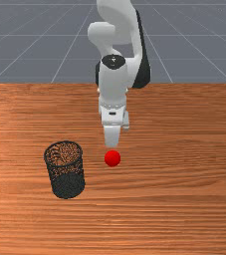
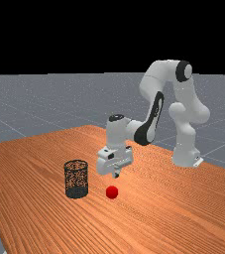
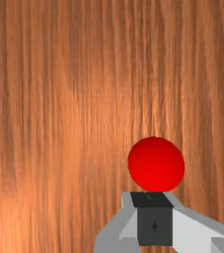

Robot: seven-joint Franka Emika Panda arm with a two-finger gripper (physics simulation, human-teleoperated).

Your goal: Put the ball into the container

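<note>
My gripper (image 1: 112,142) hangs above the table, its lower end close to the red ball (image 1: 112,158) in the front view. In the far view the ball (image 2: 112,192) rests on the wood a little below the gripper (image 2: 116,174), with a gap between them. The wrist view has the ball (image 3: 156,163) right by the gripper (image 3: 154,217), which overlaps its edge. A black mesh container (image 1: 67,185) stands upright, to the ball's left in the front view; in the far view this container (image 2: 77,191) is also left of the ball.
The orange-brown table (image 1: 184,199) extends around both objects. The container's open rim (image 2: 76,162) rises to about the height of the gripper's lower part in the far view, a short way to its left.
</note>
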